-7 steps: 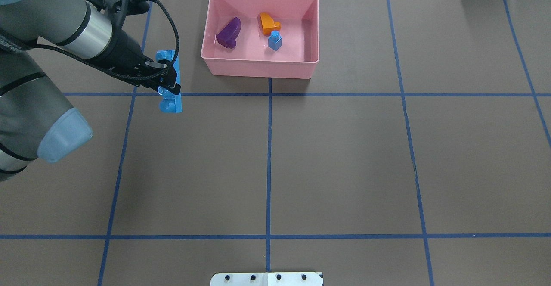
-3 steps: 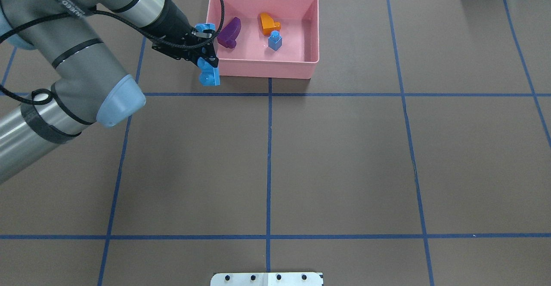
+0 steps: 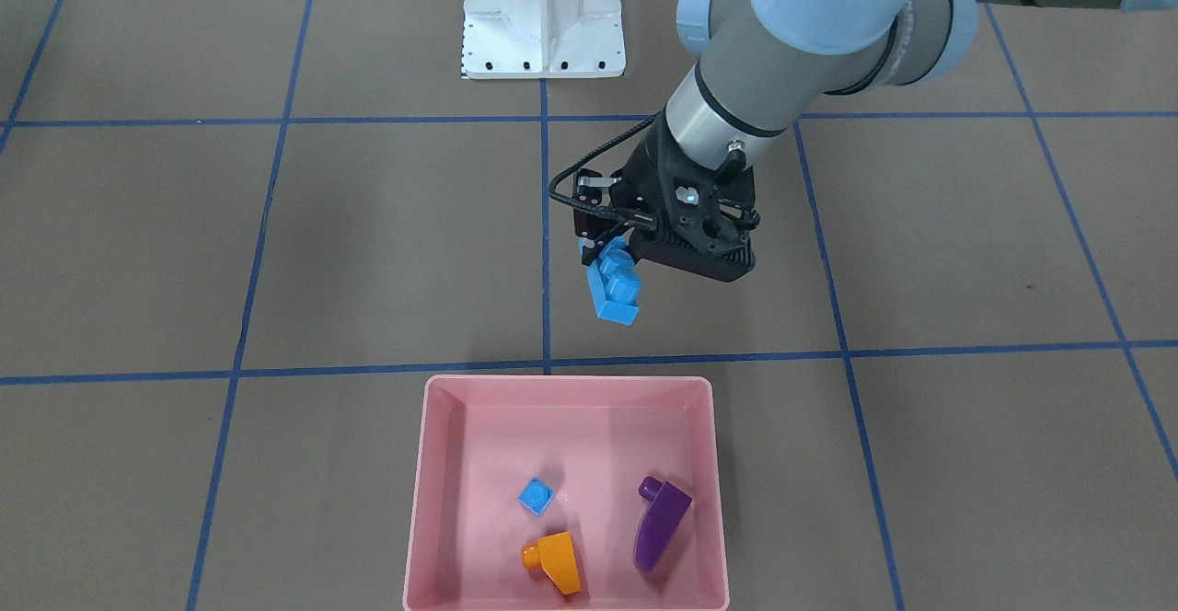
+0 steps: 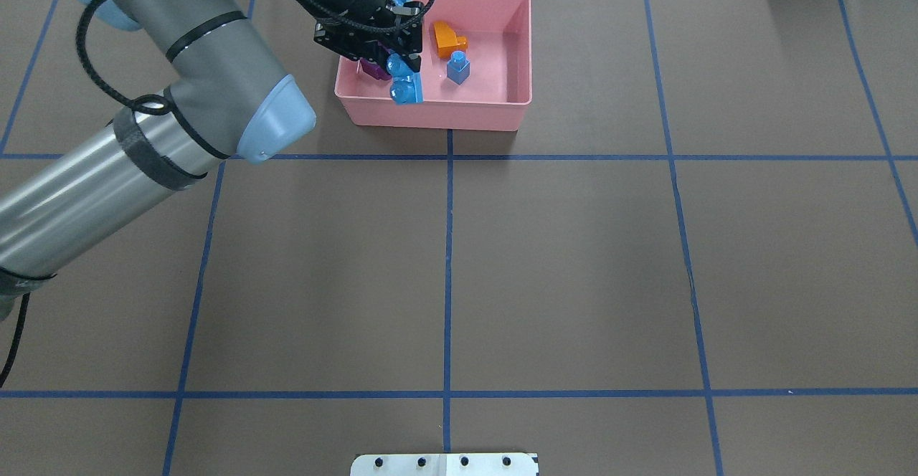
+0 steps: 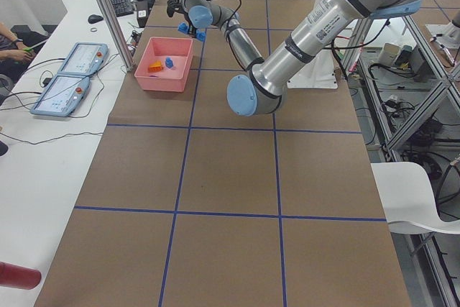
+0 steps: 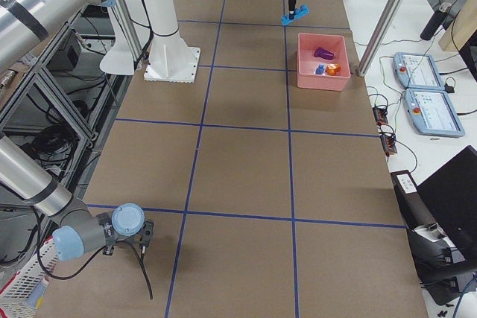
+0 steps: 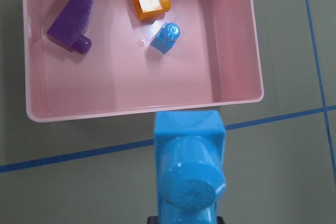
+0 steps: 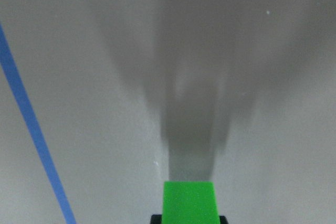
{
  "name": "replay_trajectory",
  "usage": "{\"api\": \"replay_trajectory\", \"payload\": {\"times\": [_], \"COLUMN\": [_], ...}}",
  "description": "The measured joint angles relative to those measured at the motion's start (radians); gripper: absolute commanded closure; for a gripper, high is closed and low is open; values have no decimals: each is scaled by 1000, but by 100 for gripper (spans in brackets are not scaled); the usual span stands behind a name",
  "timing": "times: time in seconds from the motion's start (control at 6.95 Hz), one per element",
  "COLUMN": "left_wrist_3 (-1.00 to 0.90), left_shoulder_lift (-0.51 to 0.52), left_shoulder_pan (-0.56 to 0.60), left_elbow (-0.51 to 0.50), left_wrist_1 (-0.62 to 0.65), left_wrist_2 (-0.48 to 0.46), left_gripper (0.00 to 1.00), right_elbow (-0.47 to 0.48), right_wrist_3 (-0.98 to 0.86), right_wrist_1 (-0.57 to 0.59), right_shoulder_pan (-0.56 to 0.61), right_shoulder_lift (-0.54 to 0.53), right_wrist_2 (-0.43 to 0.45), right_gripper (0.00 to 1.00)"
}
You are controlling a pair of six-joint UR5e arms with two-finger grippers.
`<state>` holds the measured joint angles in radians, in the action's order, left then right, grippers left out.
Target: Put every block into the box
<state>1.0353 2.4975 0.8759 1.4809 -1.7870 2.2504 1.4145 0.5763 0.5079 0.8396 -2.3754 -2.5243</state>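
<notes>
My left gripper is shut on the long blue block and holds it in the air, roughly level, by the pink box's wall nearest the robot. The left wrist view shows that block just outside the box rim. Inside the box lie the purple block, the orange block and the tiny blue block. In the right wrist view a green block sits in my right gripper above bare table, with the jaws shut on it.
The white robot base stands at the table's edge by the robot. Blue tape lines divide the brown tabletop into squares. Control tablets and a person's hand are off the table beyond the box.
My left arm has swung to the right and forward with the long blue block, from the table left of the box up to the box. The blocks in the box have not moved.
</notes>
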Motion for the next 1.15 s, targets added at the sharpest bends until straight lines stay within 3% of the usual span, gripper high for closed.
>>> {"api": "replay_trajectory", "payload": {"times": [0.43,0.58,0.72,1.15], "left_wrist_3": [19,20,20,19], "left_shoulder_lift": [155,186,200,205], "left_shoulder_pan": [-4,-10,-20,-54], "left_elbow": [-375,-467,-527,-571], "left_wrist_1": [-263,-318,-359,-386], "left_wrist_2": [-119,-164,-207,-291], "left_gripper": [100,65,1,0], "right_elbow": [129,151,170,227], "right_wrist_3": [5,5,5,5], "right_wrist_1": [-15,-16,-16,-17], "right_shoulder_pan": [-16,-11,-8,0], "right_shoulder_lift": [-114,-127,-135,-152], "right_wrist_2": [0,1,6,92], "right_gripper": [100,100,100,100]}}
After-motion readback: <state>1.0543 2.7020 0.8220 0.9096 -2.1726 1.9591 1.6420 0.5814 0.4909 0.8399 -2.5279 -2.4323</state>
